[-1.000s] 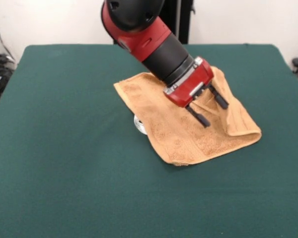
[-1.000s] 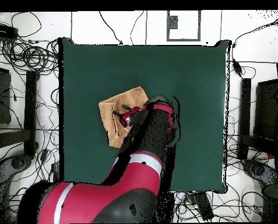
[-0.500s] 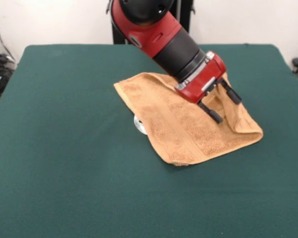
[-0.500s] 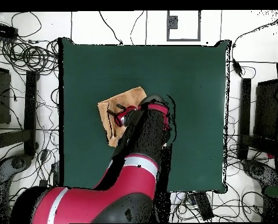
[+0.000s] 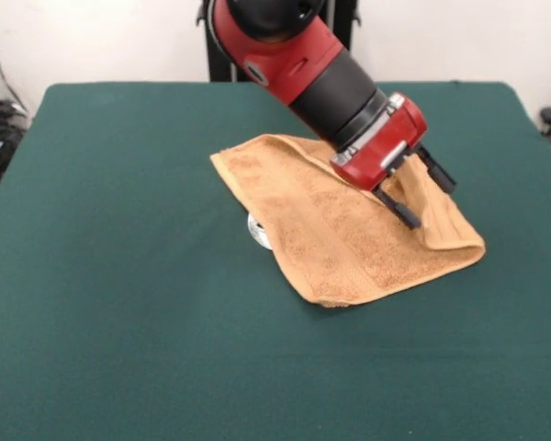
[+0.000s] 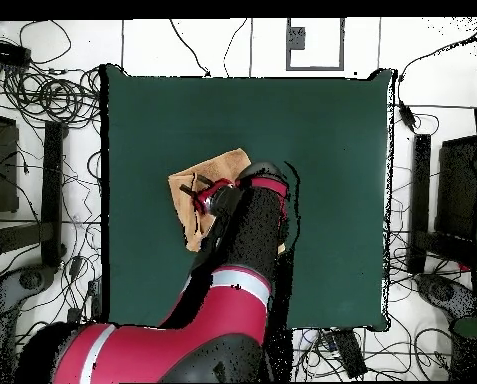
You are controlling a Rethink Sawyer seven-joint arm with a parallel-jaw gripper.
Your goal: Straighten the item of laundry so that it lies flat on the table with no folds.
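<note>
The golden-tan towel (image 5: 335, 234) lies rumpled on the dark green table (image 5: 119, 276), right of centre. Its right side is doubled over in a raised fold (image 5: 441, 225). A small shiny round object (image 5: 256, 230) peeks out under its left edge. My gripper (image 5: 427, 197) hangs tilted over the towel's right part. It is open, with the two black fingers (image 5: 406, 213) apart on either side of the raised fold. In the overhead view the towel (image 6: 225, 163) is partly hidden by my arm, and the gripper (image 6: 195, 190) is over its left part.
The red and black arm (image 5: 298, 50) slants down from the top of the front view and hides the towel's far edge. Cables and equipment (image 6: 42, 100) surround the table in the overhead view.
My gripper has moved to the right in the front view, across the towel toward its folded right side. The towel has hardly shifted.
</note>
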